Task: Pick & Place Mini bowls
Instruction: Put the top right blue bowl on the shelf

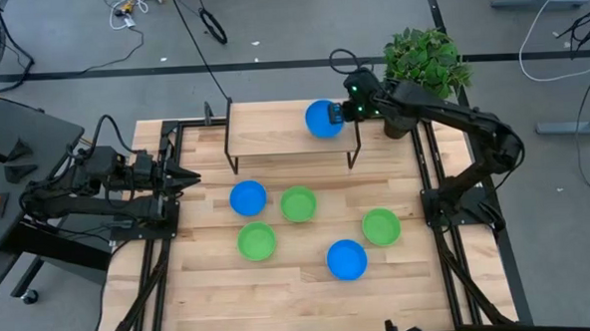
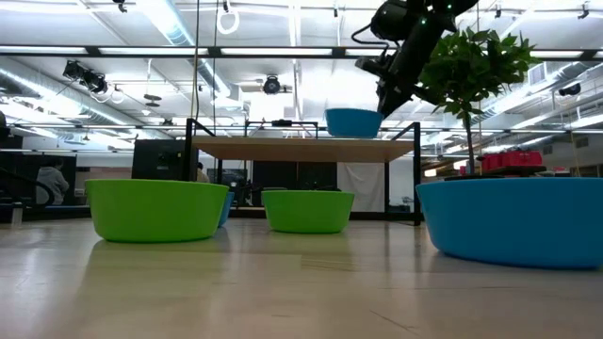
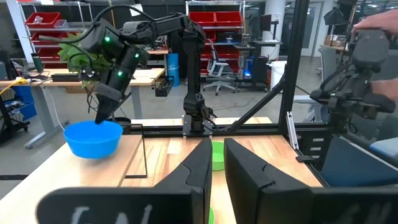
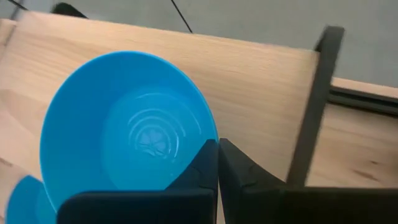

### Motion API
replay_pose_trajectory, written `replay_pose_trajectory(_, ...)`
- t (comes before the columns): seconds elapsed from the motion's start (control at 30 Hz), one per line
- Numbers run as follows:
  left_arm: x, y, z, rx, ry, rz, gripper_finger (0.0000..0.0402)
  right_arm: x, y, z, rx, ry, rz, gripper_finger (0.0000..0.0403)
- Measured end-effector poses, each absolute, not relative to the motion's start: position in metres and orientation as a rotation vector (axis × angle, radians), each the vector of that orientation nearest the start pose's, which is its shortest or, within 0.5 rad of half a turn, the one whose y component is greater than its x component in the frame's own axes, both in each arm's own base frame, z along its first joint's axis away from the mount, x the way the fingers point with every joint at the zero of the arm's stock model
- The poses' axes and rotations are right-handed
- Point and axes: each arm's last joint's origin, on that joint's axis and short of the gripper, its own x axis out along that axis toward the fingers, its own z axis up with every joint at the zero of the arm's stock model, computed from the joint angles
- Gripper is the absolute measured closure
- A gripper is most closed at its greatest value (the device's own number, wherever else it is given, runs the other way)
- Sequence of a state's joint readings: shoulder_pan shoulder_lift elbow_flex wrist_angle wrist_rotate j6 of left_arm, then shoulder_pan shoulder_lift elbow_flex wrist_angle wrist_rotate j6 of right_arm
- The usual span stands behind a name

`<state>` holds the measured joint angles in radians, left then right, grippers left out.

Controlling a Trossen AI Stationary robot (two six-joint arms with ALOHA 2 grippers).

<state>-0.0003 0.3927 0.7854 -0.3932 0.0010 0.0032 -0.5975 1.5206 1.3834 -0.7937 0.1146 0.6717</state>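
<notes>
Right gripper (image 1: 345, 111) clenched on blue bowl (image 1: 322, 118) atop shelf (image 1: 274, 131); plant (image 1: 425, 60) just beside.

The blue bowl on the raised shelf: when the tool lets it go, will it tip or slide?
The blue bowl probably keeps its shape: the right tool pinches only its rim, with no visible bending. It looks light, being thin plastic. It sits level on the shelf, so tipping seems unlikely, though the smooth surface could slide.

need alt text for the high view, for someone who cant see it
Seen from above, the right gripper pinches the rim of a blue bowl on a raised wooden shelf. Below it, five bowls, two blue and three green, lie on the table; the left arm waits at the left edge.
</notes>
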Motion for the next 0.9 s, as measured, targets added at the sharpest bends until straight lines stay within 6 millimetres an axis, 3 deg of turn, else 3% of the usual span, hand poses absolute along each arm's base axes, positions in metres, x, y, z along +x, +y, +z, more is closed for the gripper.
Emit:
replay_pose_trajectory(0.53, 0.0762, -0.0001, 0.3537, 0.003, 0.0, -0.001, 0.0353, 0.2576, -0.1824, 0.3106, 0.815, 0.717, -0.964, 0.0402)
replay_pose_trajectory(0.9, 0.0761, -0.0001, 0.3538, 0.003, 0.0, -0.001, 0.0353, 0.2582, -0.1828, 0.3112, 0.813, 0.707, -0.961, 0.0375)
